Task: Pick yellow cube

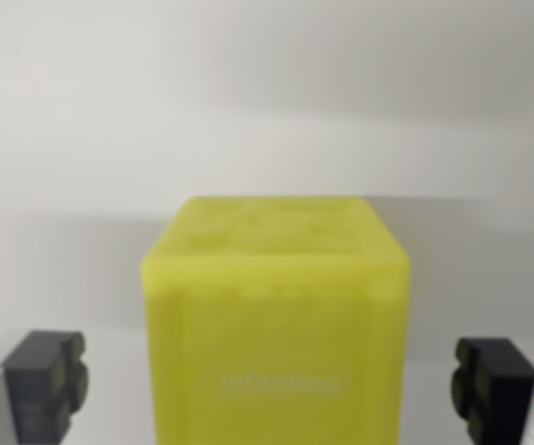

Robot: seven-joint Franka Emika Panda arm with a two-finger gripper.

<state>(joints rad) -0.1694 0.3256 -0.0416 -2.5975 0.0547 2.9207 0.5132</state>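
The yellow cube (276, 324) fills the lower centre of the wrist view, blurred by closeness, and its bottom runs out of the frame's lower edge. Its top face shows as a paler, slightly dimpled patch in the middle of the frame, and its front face carries a faint line of raised lettering low down that is too soft to read. The hand (272, 389) is spread wide: one dark fingertip (46, 382) sits at the lower left of the frame and the other at the lower right, each with a ribbed inner pad turned toward the cube. The cube stands between them, roughly centred, with a clear strip of pale surface showing on either side, so neither fingertip touches it. The gap on the left looks about the same as the gap on the right. Behind the cube is a pale surface; a soft shadow lies on it to the left of the cube and another, fainter one to the right. Above that, the upper half of the frame is more of the same pale surface (267, 83).
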